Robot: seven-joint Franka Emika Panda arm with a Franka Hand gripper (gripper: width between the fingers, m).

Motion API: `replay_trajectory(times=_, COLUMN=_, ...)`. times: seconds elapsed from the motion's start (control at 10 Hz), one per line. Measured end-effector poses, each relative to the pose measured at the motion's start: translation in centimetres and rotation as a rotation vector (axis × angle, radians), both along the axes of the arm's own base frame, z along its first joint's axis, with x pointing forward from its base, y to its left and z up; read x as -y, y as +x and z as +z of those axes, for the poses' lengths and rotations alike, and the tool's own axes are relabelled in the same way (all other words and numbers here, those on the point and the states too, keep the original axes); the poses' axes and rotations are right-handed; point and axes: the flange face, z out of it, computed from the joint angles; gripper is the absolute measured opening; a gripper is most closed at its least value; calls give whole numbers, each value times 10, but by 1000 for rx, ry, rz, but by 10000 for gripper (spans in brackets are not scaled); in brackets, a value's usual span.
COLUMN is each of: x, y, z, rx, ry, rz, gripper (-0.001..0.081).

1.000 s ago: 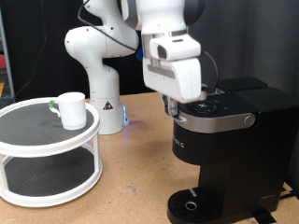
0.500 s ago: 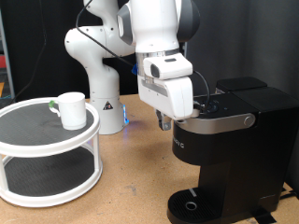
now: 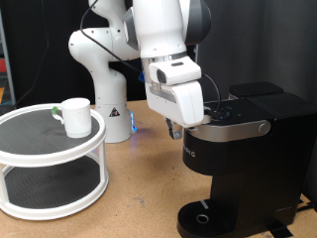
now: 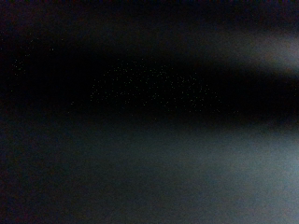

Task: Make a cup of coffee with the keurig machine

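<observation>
The white cup (image 3: 73, 115) stands upright on the top tier of a round white two-tier stand (image 3: 50, 159) at the exterior view's left. The black keurig machine (image 3: 243, 159) stands at the right, lid down, with its grey-silver handle (image 3: 238, 127) in front. My gripper (image 3: 172, 130) hangs right at the machine's upper left corner, beside the lid's front edge. Its fingers point down and nothing shows between them. The wrist view is almost wholly dark and shows nothing I can name.
The white robot arm base (image 3: 107, 99) stands behind the stand with a small blue light at its foot. The drip tray (image 3: 203, 215) of the machine is bare. Brown tabletop (image 3: 139, 198) lies between stand and machine.
A second ago the hand was over the machine's lid. It has moved left and slightly down to the machine's left corner. Since half a second ago it has barely moved.
</observation>
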Motion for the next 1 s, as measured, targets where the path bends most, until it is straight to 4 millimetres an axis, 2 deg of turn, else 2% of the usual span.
replay_trajectory(times=0.5, x=6, y=1, z=6, rx=-4, ry=30, rz=-19, gripper=7)
replay_trajectory(times=1.0, x=30, y=10, z=72, rx=-9, ry=169, rz=-30, gripper=7)
